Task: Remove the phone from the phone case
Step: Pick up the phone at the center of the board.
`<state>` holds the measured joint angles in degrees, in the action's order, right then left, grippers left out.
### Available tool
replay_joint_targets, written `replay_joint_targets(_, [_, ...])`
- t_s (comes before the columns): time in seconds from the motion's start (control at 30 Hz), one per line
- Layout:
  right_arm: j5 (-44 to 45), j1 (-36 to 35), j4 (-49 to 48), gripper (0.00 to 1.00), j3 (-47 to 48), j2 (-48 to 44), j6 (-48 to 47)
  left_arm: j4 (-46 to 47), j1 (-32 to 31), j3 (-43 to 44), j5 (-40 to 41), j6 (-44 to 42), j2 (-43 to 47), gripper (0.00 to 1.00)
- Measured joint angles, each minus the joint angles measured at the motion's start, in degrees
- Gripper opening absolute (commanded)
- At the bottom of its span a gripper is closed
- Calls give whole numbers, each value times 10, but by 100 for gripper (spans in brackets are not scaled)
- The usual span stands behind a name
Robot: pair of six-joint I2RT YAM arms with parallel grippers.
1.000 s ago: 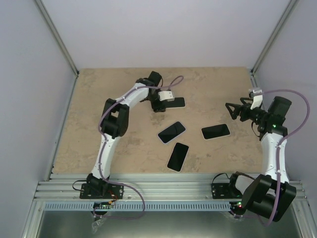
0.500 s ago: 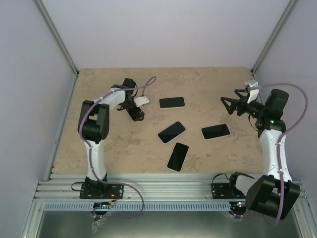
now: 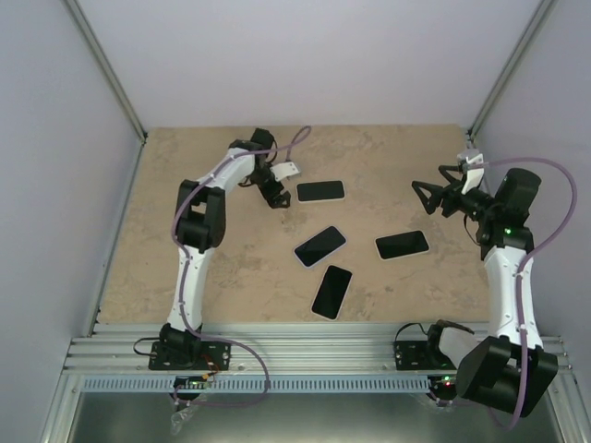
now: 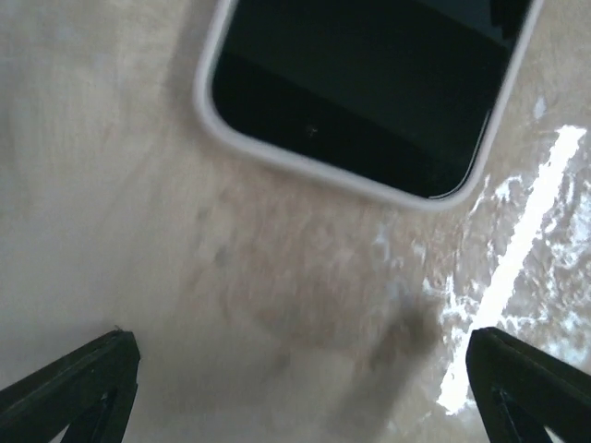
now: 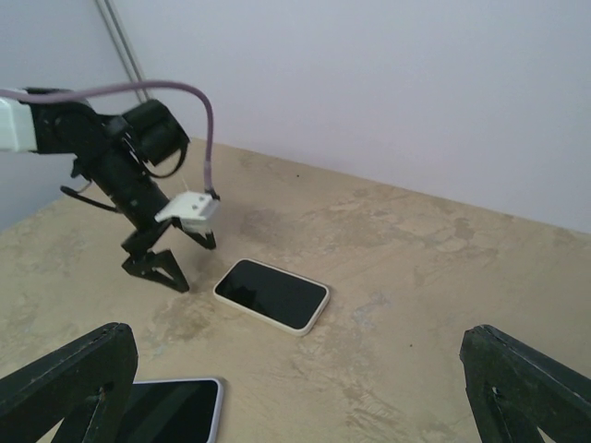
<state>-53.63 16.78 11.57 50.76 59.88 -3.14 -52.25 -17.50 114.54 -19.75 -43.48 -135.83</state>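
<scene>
**Table** (image 3: pixel 249 286), bearing the cased phone (image 3: pixel 320 191) flat, screen up, at far centre. **Left gripper** (image 3: pixel 275 196), fingers wide and empty, stood just left of its short end (apparently placed to close on that end). **Right gripper** (image 3: pixel 427 198), likewise wide, hung clear at far right. The phone's long axis ran left–right.
</scene>
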Motion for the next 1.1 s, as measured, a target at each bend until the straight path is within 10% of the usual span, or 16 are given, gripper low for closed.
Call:
replay_joint_targets(0.8, [29, 0, -5, 98, -20, -13, 0, -45, -98, 215, 2, -73, -144, 98])
replay_joint_targets(1.1, [30, 0, -4, 98, -20, -10, 0, -68, -112, 235, 13, -99, -152, 66])
